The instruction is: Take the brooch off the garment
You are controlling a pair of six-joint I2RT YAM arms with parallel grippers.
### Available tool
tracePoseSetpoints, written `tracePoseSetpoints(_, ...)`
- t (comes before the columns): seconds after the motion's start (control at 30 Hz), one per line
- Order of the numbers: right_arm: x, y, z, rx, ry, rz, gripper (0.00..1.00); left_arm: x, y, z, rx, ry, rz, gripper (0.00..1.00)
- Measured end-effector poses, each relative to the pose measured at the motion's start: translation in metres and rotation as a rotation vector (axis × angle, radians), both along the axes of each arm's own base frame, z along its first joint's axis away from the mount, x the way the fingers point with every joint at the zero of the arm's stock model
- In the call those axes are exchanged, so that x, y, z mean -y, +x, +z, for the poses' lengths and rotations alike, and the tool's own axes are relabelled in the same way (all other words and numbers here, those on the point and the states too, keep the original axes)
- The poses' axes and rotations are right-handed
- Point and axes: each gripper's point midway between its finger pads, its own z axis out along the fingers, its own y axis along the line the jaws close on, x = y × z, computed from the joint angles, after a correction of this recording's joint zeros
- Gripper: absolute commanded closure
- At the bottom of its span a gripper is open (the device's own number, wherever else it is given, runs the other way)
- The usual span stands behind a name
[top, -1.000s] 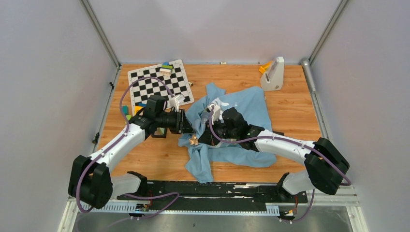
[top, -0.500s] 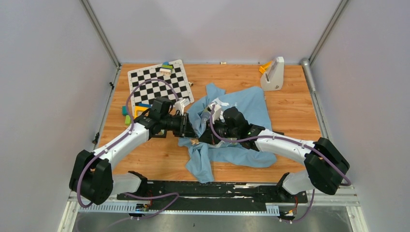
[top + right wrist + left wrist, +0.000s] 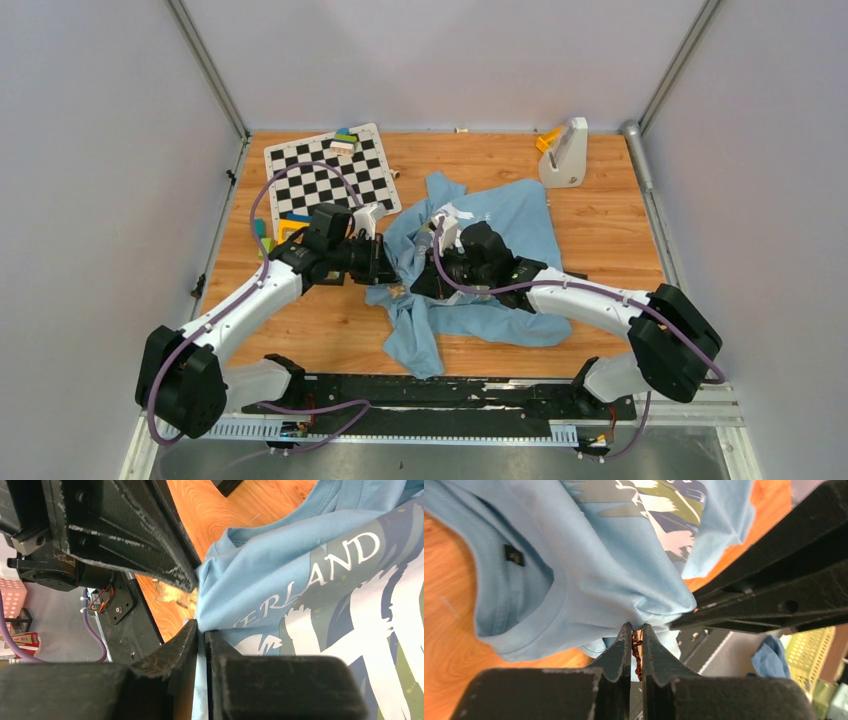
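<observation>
Light blue garment [image 3: 505, 220] crumpled at the middle of the wooden table [image 3: 610, 250], left gripper [image 3: 636, 628] shut at a bunched fold just above the tiny gold-brown brooch, right gripper [image 3: 201, 628] just beside it, pinching the cloth, checkerboard [image 3: 320, 175] near the far left corner

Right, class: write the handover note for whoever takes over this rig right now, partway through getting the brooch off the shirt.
Left tool: closed at the cloth's fold, by the small gold-brown brooch, which sits just beneath its fingertips.
Right tool: shut on a fold of the light blue T-shirt, close beside the left tool.
Where: the cloth is drawn to a point at the left tool's tip, so the brooch looks attached there.
Done: both grips taken.
Left: probably pull the brooch away while the right tool holds the cloth back, then set it down.
</observation>
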Motion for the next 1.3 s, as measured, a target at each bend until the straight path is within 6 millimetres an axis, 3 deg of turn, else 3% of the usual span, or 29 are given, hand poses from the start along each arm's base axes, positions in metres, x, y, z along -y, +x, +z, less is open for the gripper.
tracePoseSetpoints(0.07,0.000,0.000,-0.002,-0.009,-0.003,-0.001,0.71,-0.004,0.002,-0.003,0.003,0.022,0.019,0.95)
tracePoseSetpoints(0.3,-0.001,-0.001,0.000,-0.044,0.013,-0.024,0.49,-0.007,0.009,-0.002,0.021,0.033,0.056,0.94)
tracePoseSetpoints(0.47,-0.003,0.000,0.004,-0.061,0.047,-0.052,0.47,-0.008,0.013,0.010,0.072,0.008,0.081,0.94)
tracePoseSetpoints(0.77,-0.016,0.012,-0.015,-0.138,0.043,-0.099,0.59,-0.005,0.013,0.014,0.093,-0.048,0.104,0.93)
tracePoseSetpoints(0.87,-0.020,0.013,-0.007,-0.141,0.078,-0.100,0.65,-0.003,0.013,0.013,0.083,-0.073,0.111,0.93)
tracePoseSetpoints(0.93,-0.022,0.013,-0.001,-0.135,0.112,-0.102,0.79,0.000,0.013,0.014,0.078,-0.098,0.111,0.93)
tracePoseSetpoints(1.0,-0.021,0.011,0.004,-0.132,0.134,-0.105,0.96,0.003,0.012,0.015,0.072,-0.124,0.106,0.84)
tracePoseSetpoints(1.03,-0.018,0.010,0.003,-0.136,0.134,-0.111,1.00,0.004,0.012,0.016,0.066,-0.140,0.105,0.81)
tracePoseSetpoints(1.3,-0.011,0.014,0.004,-0.126,0.133,-0.146,1.00,0.002,0.013,0.022,0.063,-0.173,0.122,0.55)
